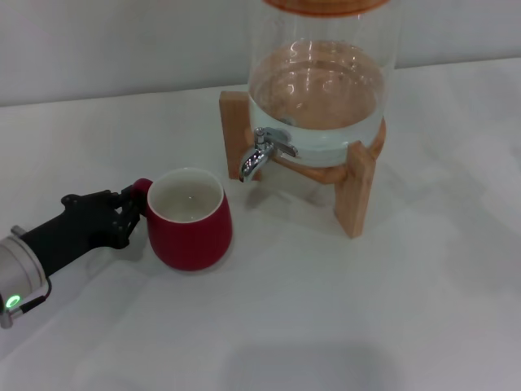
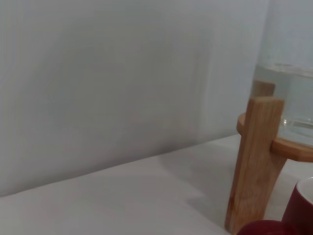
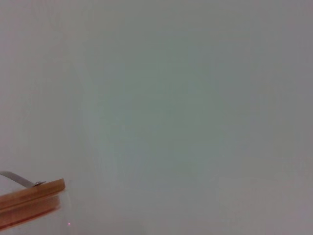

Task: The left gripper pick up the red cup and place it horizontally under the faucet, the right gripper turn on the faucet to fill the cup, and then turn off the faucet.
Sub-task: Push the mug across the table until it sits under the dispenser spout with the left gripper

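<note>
The left gripper (image 1: 134, 204), matte black, is clamping its fingers on the small loop handle of the glossy, squat red cup (image 1: 191, 232), which is sitting upright on the white table (image 1: 342, 318) just beside the chrome faucet (image 1: 262, 152) of the wood-cradled glass dispenser (image 1: 326, 73).

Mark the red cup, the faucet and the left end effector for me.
red cup (image 1: 192, 235): head view, on its outer red wall.
faucet (image 1: 262, 151): head view, on the chrome spout body.
left end effector (image 1: 129, 213): head view, at the fingertips by the cup's handle.
</note>
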`<state>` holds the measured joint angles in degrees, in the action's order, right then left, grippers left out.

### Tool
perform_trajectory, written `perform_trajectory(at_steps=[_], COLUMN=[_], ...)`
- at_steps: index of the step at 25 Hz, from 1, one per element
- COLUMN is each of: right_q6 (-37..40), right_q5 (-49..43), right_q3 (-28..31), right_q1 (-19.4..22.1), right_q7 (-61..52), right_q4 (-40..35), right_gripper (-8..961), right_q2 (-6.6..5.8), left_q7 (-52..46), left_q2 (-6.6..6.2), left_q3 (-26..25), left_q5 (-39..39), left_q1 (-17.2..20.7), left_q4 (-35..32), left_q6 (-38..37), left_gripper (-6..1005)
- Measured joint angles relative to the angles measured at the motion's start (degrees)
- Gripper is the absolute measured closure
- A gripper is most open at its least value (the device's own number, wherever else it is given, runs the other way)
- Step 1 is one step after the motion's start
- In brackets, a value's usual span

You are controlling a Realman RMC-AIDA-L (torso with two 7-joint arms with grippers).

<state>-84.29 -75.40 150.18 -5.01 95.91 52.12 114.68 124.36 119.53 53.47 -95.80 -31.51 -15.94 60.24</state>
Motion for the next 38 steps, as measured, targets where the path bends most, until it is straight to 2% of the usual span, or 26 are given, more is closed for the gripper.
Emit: perform_trajectory(at_steps=[13,24,38], right_q6=[0.00,0.00,0.00], right_q5=[0.34,0.61,0.61], right_q3=[0.02,-0.22,-0.25], right_q1=[-0.26,-0.26,-0.26], right_q7=[-0.02,0.26,0.33], right_q4=[0.00,-0.25,-0.70], right_gripper=[233,233,233], right_q2=[0.02,0.01,0.01], left_q7=[-0.25,-1.67,-1.67], left_q2=[0.09,0.26,0.87], left_q3=[1.13,6.55,7.14], left_q5=[0.07,-0.26,-1.20], left_q1=[-3.10,-7.26,-8.93], left_q4=[2.05,4.30,5.19], left_q6=[-1.33,-6.71,-6.55], left_gripper=[885,885,885])
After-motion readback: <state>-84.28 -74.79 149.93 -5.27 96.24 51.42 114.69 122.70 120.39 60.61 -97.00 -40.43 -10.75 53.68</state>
